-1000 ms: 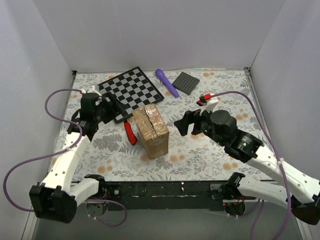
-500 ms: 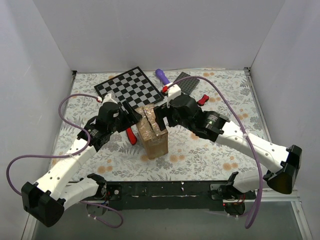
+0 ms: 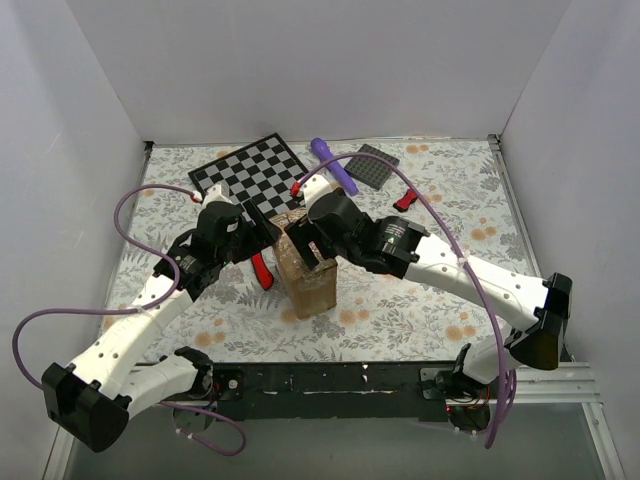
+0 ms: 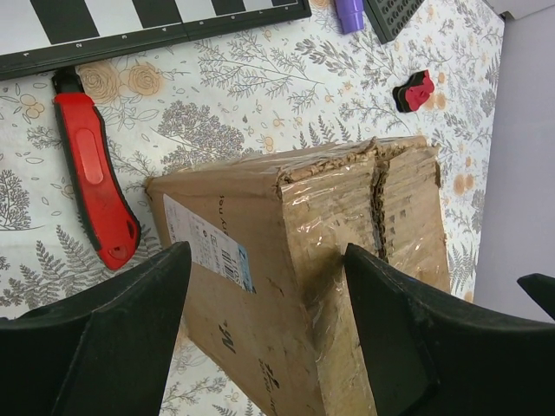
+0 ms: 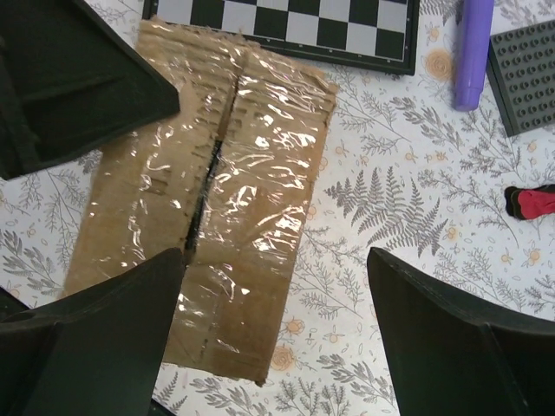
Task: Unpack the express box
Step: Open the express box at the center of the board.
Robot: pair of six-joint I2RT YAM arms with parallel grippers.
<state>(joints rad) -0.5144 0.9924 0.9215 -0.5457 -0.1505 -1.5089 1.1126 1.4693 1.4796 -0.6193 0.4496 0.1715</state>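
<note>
The express box [image 3: 312, 285] is a brown carton standing mid-table, its top flaps closed under shiny tape. In the right wrist view the taped top [image 5: 217, 199] shows a dark slit along the centre seam. My right gripper [image 3: 305, 247] hangs open just above the top; in its own view the gripper [image 5: 273, 338] spans the top's near right edge. My left gripper [image 3: 266, 226] is open at the box's left side. In the left wrist view the gripper [image 4: 269, 334] straddles the top left edge of the box [image 4: 286, 251], which has a printed label.
A red utility knife [image 3: 260, 268] lies just left of the box, also in the left wrist view [image 4: 95, 173]. A chessboard [image 3: 258, 177], purple marker [image 3: 333, 163] and dark grey plate [image 3: 372, 165] lie behind. A small red clip [image 3: 405, 201] lies to the right.
Both arms have closed in on the box from the sides. In the last half second the right gripper slid left over the box top. The left gripper barely moved.
</note>
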